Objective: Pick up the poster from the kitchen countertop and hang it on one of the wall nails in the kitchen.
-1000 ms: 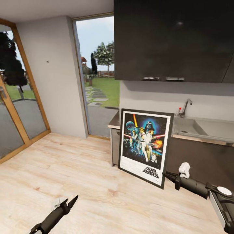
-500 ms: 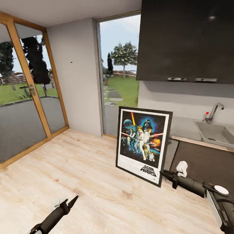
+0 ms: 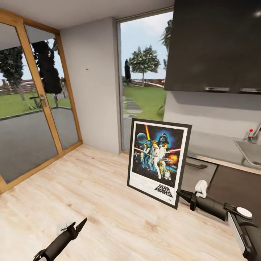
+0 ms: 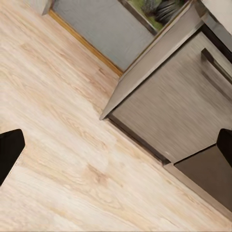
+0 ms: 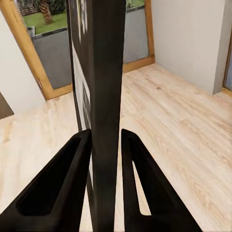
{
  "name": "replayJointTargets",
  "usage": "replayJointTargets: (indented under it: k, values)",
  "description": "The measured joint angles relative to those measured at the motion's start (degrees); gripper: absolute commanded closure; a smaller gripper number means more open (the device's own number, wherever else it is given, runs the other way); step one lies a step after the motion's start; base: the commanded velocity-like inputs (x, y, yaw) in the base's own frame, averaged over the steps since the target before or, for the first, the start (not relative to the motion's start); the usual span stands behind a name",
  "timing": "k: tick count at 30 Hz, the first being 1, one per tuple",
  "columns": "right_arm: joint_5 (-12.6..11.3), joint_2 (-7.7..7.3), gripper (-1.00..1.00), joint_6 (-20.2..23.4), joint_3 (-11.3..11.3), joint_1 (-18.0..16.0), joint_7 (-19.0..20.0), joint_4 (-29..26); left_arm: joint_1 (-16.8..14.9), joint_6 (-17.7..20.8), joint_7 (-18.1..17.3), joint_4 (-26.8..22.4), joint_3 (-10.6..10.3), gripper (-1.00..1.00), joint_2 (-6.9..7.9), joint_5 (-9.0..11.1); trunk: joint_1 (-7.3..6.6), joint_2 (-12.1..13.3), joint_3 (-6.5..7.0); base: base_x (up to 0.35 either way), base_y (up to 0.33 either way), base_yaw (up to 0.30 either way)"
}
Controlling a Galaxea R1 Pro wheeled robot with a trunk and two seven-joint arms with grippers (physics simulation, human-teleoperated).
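While clamped on the frame: the right gripper has its two dark fingers pressed against either side of the poster's black edge, seen edge-on from the right wrist.
Right gripper, from the head: it meets the poster at the lower right corner of the frame, with the arm reaching in from the right.
Poster: held clear of the wooden floor, nearly upright and slightly tilted, print side facing the head camera, "STAR WARS" lettering near its lower edge.
Counter: the grey kitchen countertop lies behind and to the right of the poster, with the sink further right along it and dark wall cabinets above.
Wall nail: a small dark dot on the light grey wall panel, well up and to the left of the poster, between the wood-framed glass door and the tall window.
Left gripper: low and left of the poster, its fingers look drawn to a point from the head, while the left wrist shows fingertips wide apart over bare floor, holding nothing.
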Motion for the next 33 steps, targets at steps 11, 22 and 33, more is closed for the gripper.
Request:
replayJointTargets:
  k: [11,22,33]
  values:
    - [0.09,0.01,1.00,-0.06,0.01,-0.02,0.00,-0.12,0.07,-0.03,1.11,0.03,0.35,-1.00,0.23,1.33,0.02,0.00,0.00,0.216,0.174,0.125]
    - [0.14,0.01,1.00,-0.08,0.01,-0.02,0.00,-0.20,7.00,-0.43,2.54,-0.02,0.25,-1.00,0.24,8.14,0.02,0.01,0.00,0.018,0.014,0.282]
    - [0.14,0.01,1.00,-0.08,-0.05,-0.01,0.00,-0.22,7.99,-0.49,2.54,-0.10,0.30,-1.00,1.06,8.44,-0.01,0.00,0.00,0.249,0.000,0.214]
